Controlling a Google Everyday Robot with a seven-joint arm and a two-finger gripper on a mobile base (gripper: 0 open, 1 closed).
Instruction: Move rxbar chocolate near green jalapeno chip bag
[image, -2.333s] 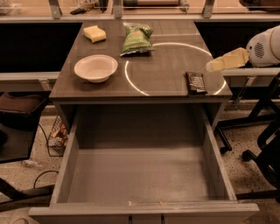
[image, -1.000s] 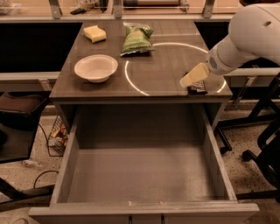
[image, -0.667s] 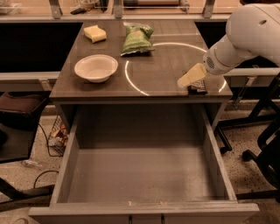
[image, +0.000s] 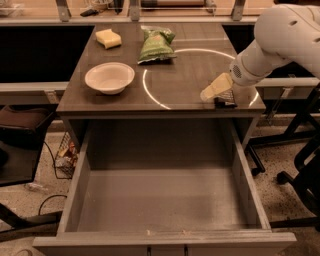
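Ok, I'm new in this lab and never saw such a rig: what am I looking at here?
This is a mobile robot with one white arm reaching in from the right. The pale gripper at its end is its two-finger hand. It sits low at the front right corner of the table, right at the rxbar chocolate, a small dark bar. It is open and does not hold the bar. The one camera looks down from the front, over an open drawer. Also on the table: a green jalapeno chip bag at the back, a white bowl on the left, and a yellow sponge in the far left corner.
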